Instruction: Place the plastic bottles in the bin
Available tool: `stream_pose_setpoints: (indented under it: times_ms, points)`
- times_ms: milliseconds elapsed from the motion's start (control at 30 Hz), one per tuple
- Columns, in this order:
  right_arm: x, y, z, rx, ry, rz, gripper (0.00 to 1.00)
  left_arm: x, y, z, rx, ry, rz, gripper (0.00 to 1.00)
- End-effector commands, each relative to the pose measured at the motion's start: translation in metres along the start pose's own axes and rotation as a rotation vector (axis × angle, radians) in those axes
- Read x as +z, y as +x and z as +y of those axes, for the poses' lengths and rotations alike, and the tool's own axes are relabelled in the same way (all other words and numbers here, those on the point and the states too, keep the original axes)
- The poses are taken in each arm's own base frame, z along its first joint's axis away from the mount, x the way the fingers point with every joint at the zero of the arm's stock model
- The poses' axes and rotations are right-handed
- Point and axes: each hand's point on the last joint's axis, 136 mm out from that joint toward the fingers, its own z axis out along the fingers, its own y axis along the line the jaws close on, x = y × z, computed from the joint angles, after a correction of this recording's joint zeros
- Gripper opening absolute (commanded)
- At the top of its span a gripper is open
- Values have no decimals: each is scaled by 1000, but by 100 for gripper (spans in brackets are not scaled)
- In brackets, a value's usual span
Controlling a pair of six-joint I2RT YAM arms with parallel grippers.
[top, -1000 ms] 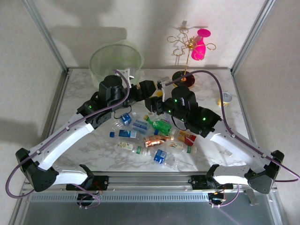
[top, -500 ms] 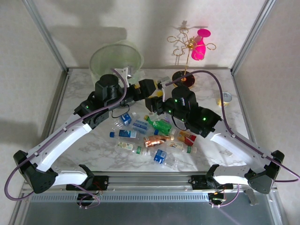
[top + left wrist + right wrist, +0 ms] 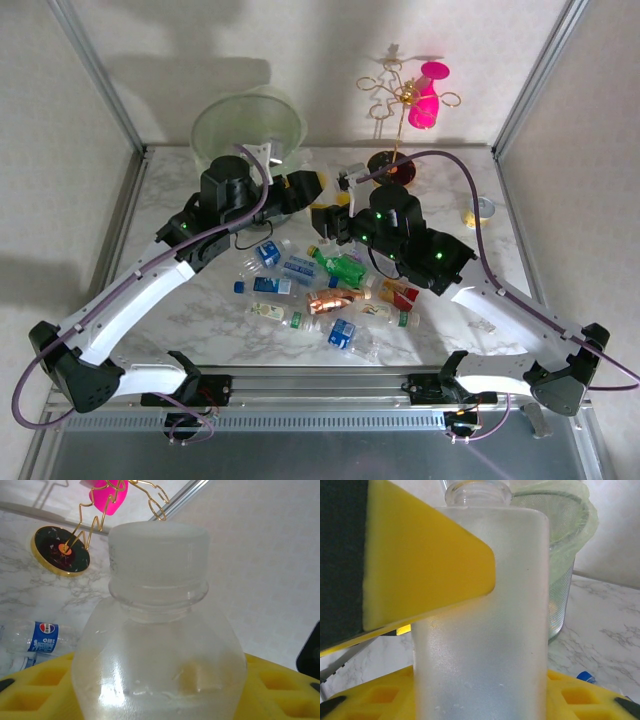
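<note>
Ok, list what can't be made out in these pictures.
Left wrist view: the frosted bottle is cut off by the bottom edge, so the hold of the left pincer is unclear.
Right wrist view: that bottle hides the left part of the bin; its cloudy wall veils the contents.
Top view: labels in the bottle pile are too small to read.

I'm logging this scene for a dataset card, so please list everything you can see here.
bin: one, pale green, table's back left
loose bottles: about a dozen, clear, green and copper, heaped mid-table
frosted bottle: one, clear, held between the arms
wire stand: one, gold with black base, back right
cup: one, pink, hanging on the wire stand
can: one, silver, right edge
left fingers: yellow, either side of the frosted bottle
right fingers: yellow, shut on the frosted bottle
</note>
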Motion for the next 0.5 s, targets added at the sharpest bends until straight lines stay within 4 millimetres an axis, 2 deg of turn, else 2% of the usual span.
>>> stream_pose_setpoints:
  times_ms: [0,67,133,200,300,467]
  points:
    - [9,21,-10,-16,49,61,53,-4,0,-28,37,125,17,45]
    - [7,20,-11,-14,55,54,66,-5,-1,-28,41,119,12,45]
    - [5,16,-11,-11,59,44,82,-7,-5,-26,47,103,-4,45]
    - [0,10,-11,-8,59,27,96,-10,-13,-19,37,71,-34,45]
    - [-10,0,-9,-5,50,-8,99,-14,-34,-2,-10,39,-72,44]
    - [-33,-21,-4,1,19,-90,99,-33,-85,23,-43,-32,-202,42]
